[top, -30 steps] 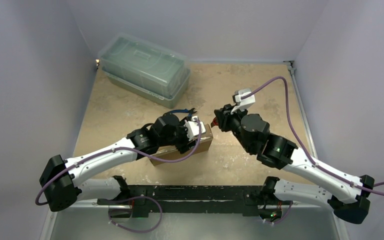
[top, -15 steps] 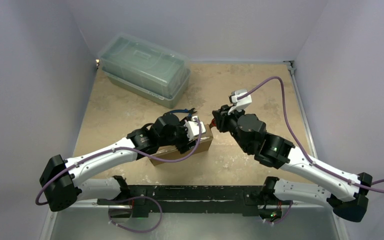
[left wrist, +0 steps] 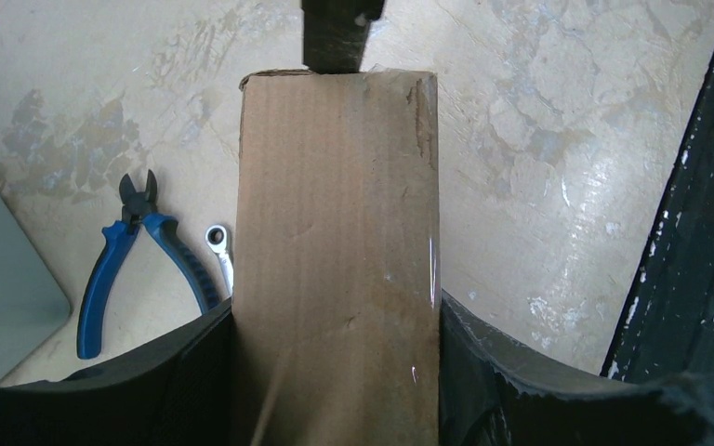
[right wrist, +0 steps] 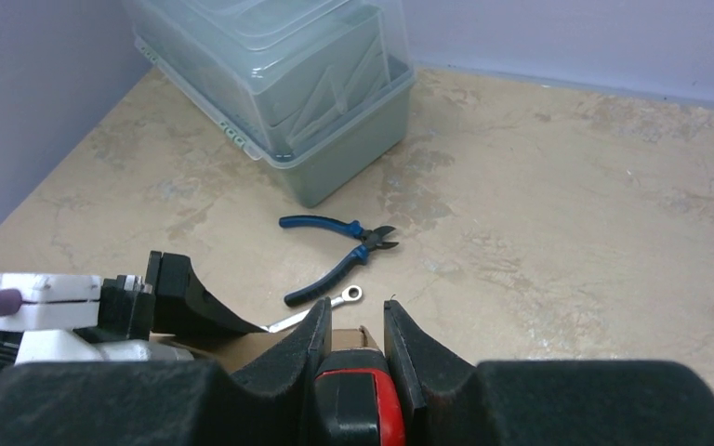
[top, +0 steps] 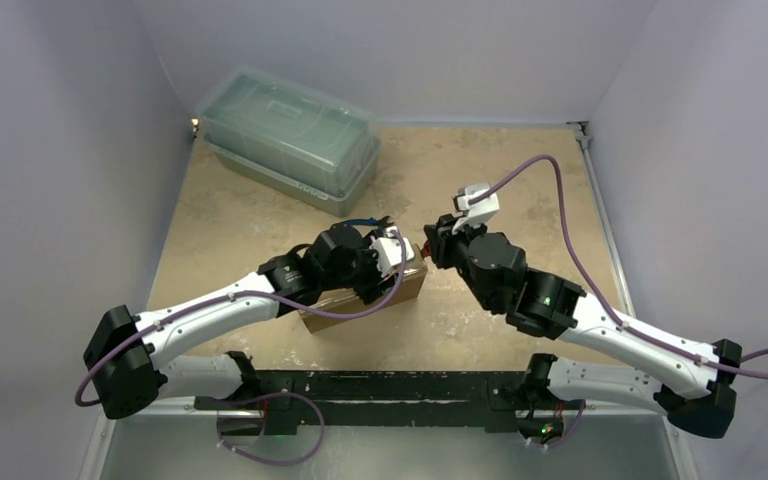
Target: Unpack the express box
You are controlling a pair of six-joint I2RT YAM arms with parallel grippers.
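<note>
The express box [top: 408, 285], plain brown cardboard, lies shut on the table at mid-front. My left gripper [top: 385, 262] is shut on it, one finger on each long side, as the left wrist view [left wrist: 335, 321] shows with the box [left wrist: 335, 214] filling the gap. My right gripper [top: 432, 245] is shut on a red and black tool [right wrist: 358, 404]. The tool's dark tip [left wrist: 337, 32] meets the box's far end. In the right wrist view my right gripper [right wrist: 355, 321] sits just above the box's corner [right wrist: 349, 336].
A large translucent grey-green lidded container [top: 290, 140] stands at the back left. Blue-handled pliers [right wrist: 339, 251] and a small silver wrench [right wrist: 321, 309] lie on the table just beyond the box. The black arm-mount rail [top: 380, 385] runs along the near edge.
My right gripper has barely moved, still holding the tool at the box's right end. The left gripper and box have stayed put.
</note>
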